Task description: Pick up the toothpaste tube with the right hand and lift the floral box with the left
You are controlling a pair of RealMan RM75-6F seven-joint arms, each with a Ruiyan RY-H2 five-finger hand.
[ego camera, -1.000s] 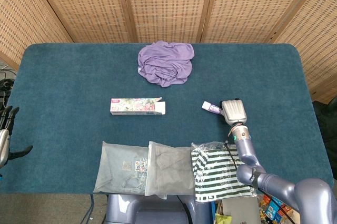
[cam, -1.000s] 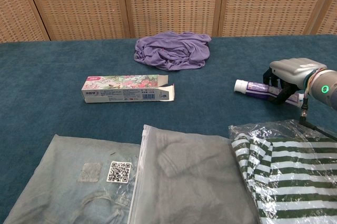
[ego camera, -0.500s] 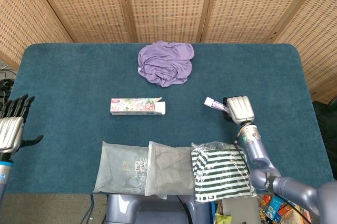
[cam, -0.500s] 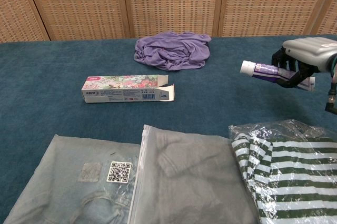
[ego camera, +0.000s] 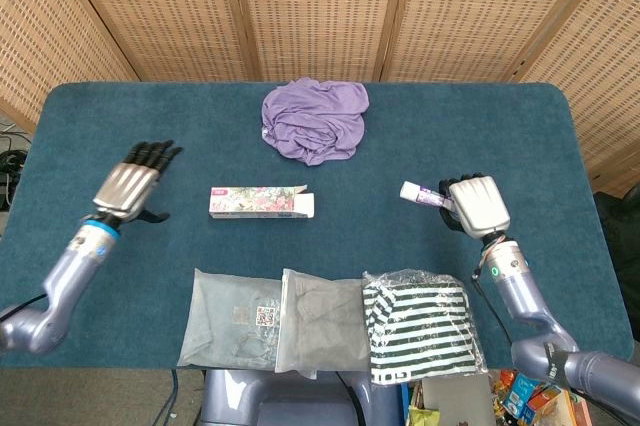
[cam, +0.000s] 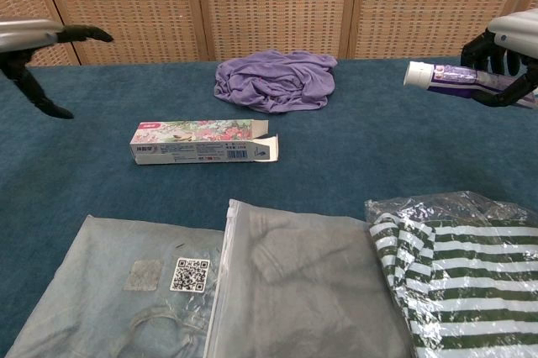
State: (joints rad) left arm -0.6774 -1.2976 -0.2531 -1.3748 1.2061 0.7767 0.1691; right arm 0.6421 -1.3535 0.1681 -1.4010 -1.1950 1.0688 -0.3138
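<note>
Tabletop of dark teal felt-like cloth (ego camera: 560, 146), backed by woven rattan screen panels (ego camera: 320, 6). Left hand (ego camera: 130, 184), grey-backed with black fingers, hovered above the cloth at the far left, fingers spread and straight, nothing in it; the chest view showed only its thumb, a finger and part of its back at the left edge. Long floral-printed cardboard box (ego camera: 261, 202) lay flat on the cloth to the right of that hand and apart from it, its right-end flap open. Crumpled lilac fabric bundle (ego camera: 315, 119) sat behind the box toward the screens. Along the near edge, three packaged garments lay in a row with edges overlapping: a clear bag of grey-blue denim bearing a QR label (ego camera: 235, 318), a frosted zip bag of grey cloth (ego camera: 322, 320), and a crinkled clear bag of green-and-white striped fabric (ego camera: 420, 326). Right hand (ego camera: 478, 206) was raised off the table at the right, fingers curled around a white-capped purple toothpaste tube (cam: 454, 76), held roughly level with the cap pointing toward the table's middle.
</note>
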